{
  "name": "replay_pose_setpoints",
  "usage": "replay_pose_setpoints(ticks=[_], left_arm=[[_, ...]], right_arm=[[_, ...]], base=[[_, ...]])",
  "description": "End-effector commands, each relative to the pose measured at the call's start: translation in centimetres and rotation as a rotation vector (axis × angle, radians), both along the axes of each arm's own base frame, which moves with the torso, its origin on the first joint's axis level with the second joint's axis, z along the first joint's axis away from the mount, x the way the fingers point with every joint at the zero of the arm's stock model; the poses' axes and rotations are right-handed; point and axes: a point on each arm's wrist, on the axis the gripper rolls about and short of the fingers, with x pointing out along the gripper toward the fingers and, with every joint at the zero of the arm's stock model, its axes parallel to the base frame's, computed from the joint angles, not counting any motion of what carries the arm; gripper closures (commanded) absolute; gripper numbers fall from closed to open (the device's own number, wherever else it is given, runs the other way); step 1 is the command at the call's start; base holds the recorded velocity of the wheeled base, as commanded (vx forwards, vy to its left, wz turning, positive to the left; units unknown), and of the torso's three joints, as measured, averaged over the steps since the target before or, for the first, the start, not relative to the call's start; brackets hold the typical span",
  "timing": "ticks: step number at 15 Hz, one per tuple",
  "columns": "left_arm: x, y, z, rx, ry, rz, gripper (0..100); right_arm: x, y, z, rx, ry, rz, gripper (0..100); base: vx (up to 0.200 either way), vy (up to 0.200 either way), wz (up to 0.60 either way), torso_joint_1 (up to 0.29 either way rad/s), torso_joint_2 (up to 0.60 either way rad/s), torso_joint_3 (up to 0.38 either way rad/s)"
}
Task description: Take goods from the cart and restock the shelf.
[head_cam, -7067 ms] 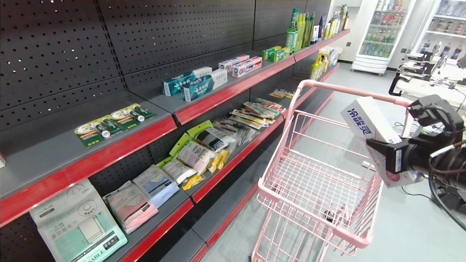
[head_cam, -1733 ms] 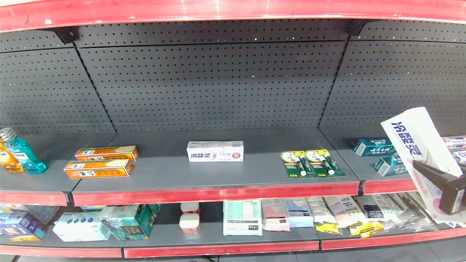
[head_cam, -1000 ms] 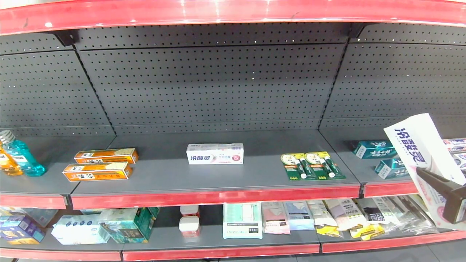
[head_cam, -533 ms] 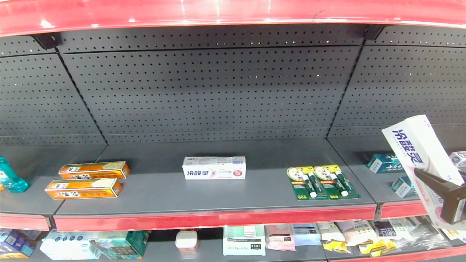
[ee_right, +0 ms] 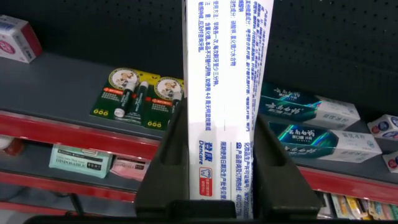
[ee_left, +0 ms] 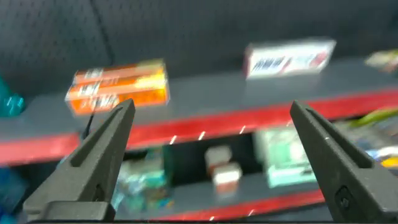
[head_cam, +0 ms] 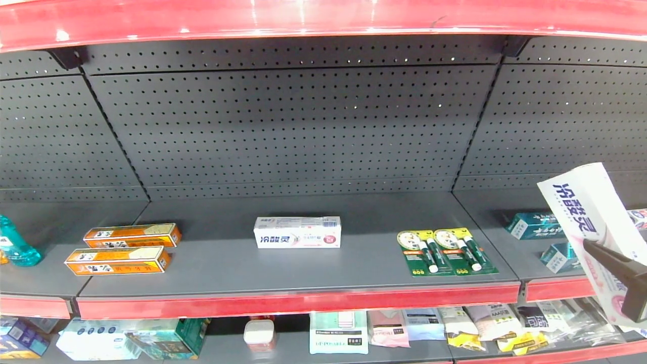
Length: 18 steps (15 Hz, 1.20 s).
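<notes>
Grey store shelving with red front strips faces the robot. Nearest, at about 4 o'clock in the head view, the right gripper is clamped on a long white toothpaste box. The box tilts up and leftward in the air in front of the shelf. The right wrist view shows both dark fingers pressed flat against the box's broad faces. The left gripper hangs in front of the shelf edge with its fingers spread wide and nothing between them.

At 6 o'clock, below the strip, the lower shelf carries flat packets, a small white tub and wrapped bundles.

On the main shelf, a matching white box lies on its side just under centre. Two orange boxes lie one behind the other at 8 o'clock, well apart from it. Two green cards lie side by side at 4 o'clock. Teal boxes sit at 3 o'clock, partly behind the held box. A blue-green bottle stands at 9 o'clock.

Farthest, a dark pegboard forms the back wall, with another red strip at 12 o'clock.
</notes>
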Motion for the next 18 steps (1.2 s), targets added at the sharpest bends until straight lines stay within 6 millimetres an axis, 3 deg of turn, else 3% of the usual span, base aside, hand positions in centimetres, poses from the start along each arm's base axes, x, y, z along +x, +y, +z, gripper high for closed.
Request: replay_pose_setpoints(ticks=[1,2,5,9,10,14,18], left_arm=[[1.6,-0.2,10.4,-0.199,0.055,-0.093,0],[2.8,-0.2,10.8,-0.214,0.117,-0.079,0],[7.1,0.1,9.0,-0.211,0.355,0.070,0],[11.8,0.1,7.8,-0.151,0.550,0.074,0],[12.3,0.0,7.7,-0.134,0.555,0.060,0],[18.0,-0.5,6.8,-0.083,0.554,0.034,0],[21.9,-1.6,5.4,-0.071,0.559,-0.004,0]], right_arm=[[-0.2,0.0,0.5,0.000,-0.026,-0.004,100],[-0.2,0.0,0.7,-0.002,-0.034,-0.003,100],[-0.6,-0.1,1.9,0.002,-0.094,-0.002,100],[-3.3,-0.2,1.5,0.005,-0.078,0.010,100],[-3.6,-0.2,1.3,0.006,-0.058,0.011,100],[-6.3,-0.4,-0.4,0.038,0.018,-0.002,100],[-6.8,-0.5,-1.3,0.050,0.026,-0.003,100]], base=[[0.000,0.000,0.00,0.000,0.00,0.000],[0.000,0.000,0.00,0.000,0.00,0.000],[0.000,0.000,0.00,0.000,0.00,0.000],[0.000,0.000,0.00,0.000,0.00,0.000],[0.000,0.000,0.00,0.000,0.00,0.000],[0.000,0.000,0.00,0.000,0.00,0.000],[0.000,0.000,0.00,0.000,0.00,0.000]])
